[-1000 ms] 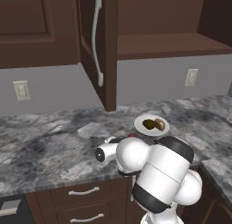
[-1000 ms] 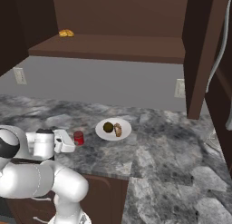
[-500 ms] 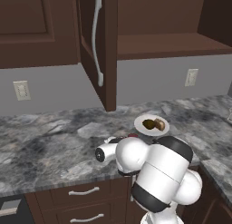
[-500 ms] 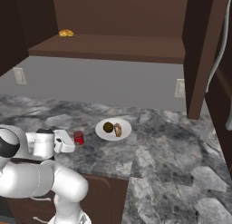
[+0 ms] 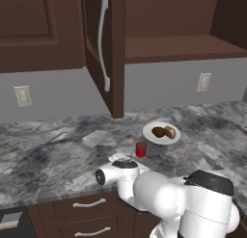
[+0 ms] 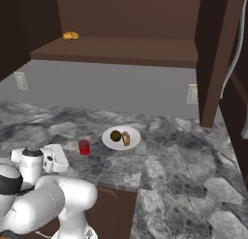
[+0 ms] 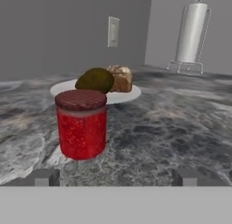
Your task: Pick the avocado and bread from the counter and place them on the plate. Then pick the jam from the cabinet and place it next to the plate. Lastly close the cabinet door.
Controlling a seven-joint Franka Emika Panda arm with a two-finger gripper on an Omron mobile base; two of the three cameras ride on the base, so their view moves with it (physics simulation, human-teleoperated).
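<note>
The grey marbled worktop [image 5: 58,150] runs wide in front of me, with dark wall cabinets above it. The cabinet door [image 5: 103,49] stands open, swung out toward me, its long pale handle [image 5: 102,39] hanging down its face. The open shelf [image 6: 116,48] inside carries a small yellow item [image 6: 70,36] at its far left; I cannot tell what it is. Two wall sockets sit on the grey back wall, and a paper towel holder [image 7: 191,35] stands on the worktop far to the right.

The white plate [image 6: 110,140] lies on the worktop below the open cabinet. On it the dark green avocado [image 6: 115,135] sits on the left and the brown bread [image 6: 126,138] on the right, touching each other.

The red jam jar [image 6: 84,147] stands upright on the worktop just beside the plate, on its near left, not touching it.

My tool [image 7: 116,177] sits low over the worktop, close in front of the jar, its fingers [image 7: 41,177] spread wide and holding nothing, with the jar standing free just beyond them.
</note>
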